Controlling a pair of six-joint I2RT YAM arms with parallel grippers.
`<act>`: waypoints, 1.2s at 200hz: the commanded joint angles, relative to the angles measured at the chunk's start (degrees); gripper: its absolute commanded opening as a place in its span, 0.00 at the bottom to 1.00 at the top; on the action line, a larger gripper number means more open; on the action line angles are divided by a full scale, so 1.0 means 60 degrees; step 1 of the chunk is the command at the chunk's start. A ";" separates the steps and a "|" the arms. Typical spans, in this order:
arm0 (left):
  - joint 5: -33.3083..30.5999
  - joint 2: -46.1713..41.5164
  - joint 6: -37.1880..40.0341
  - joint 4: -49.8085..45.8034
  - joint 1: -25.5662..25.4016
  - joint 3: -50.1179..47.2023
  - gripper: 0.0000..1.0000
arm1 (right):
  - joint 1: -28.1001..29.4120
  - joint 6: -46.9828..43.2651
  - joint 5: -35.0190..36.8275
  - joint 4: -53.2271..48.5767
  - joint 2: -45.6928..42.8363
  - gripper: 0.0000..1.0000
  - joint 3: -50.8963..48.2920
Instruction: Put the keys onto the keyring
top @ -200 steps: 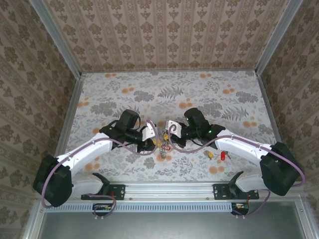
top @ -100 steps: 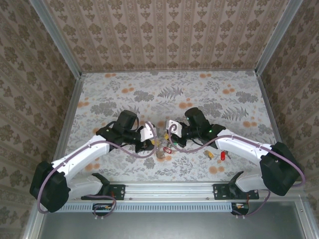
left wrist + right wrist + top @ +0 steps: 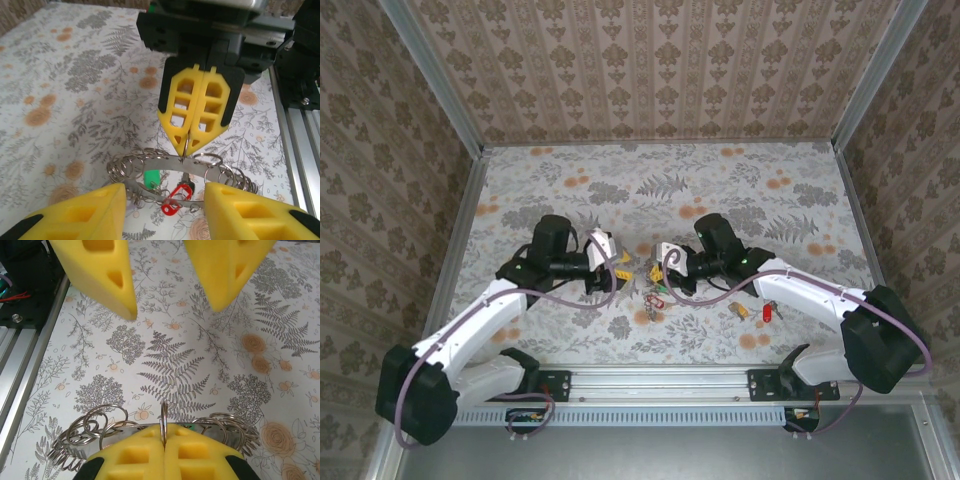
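Right end effector (image 3: 186,146) pinches the thin silvery coiled keyring (image 3: 155,164) over the floral tabletop (image 3: 720,190); left end effector (image 3: 165,212), spread, hovers at 10 o'clock (loose red-headed key (image 3: 767,313) at 3 o'clock). Best hold it steady.

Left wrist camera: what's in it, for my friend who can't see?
The right gripper, jaws shut, pinches the silvery keyring, a flowery table behind. A red key and a green key peek out beneath it. At the bottom, the left gripper has its yellow jaws apart.

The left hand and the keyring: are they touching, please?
Apart. The right wrist view shows the left hand hanging clear of the keyring, with bare table between them.
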 commanded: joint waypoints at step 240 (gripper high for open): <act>0.0572 0.2093 0.1353 0.0922 -0.1106 0.0657 0.00 | -0.0321 0.0022 -0.0819 0.0319 -0.0146 0.04 -0.0059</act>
